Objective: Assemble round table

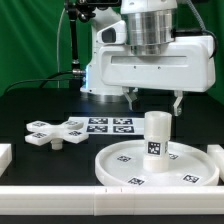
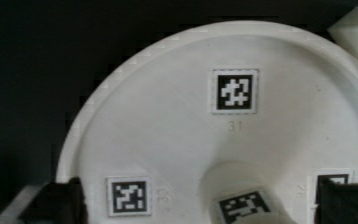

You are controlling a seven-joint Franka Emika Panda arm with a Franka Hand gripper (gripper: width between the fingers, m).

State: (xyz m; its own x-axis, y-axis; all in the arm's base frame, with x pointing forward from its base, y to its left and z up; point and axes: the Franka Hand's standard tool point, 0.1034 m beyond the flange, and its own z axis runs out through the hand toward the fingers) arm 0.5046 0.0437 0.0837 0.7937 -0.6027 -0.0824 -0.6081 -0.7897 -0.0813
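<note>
Closest to the exterior camera a plain white band [image 1: 100, 208] runs along the front edge of the black desk [image 1: 40, 105]. Just behind it lies the large round white plastic disc with a raised rim [image 1: 115, 165], flat on the desk, with small black-and-white square tags spread over its face. On the disc, near its middle, the short thick white plastic cylinder [image 1: 155, 128] stands upright with a tag on its side.

My gripper [image 1: 154, 100] hangs directly above that cylinder. Its fingers [image 1: 131, 97] are spread wide, one to each side of the cylinder's top and clear of it, with nothing held between them.

The wrist view looks down on the disc's face and curved rim, with one tag sharp near the middle.

To the exterior view's left, well apart from the disc, the white plastic cross-shaped piece [image 1: 57, 134] stands raised on a short stem on the desk. Just beside it is the marker board [image 1: 108, 125], which sits behind the disc and below my arm.
</note>
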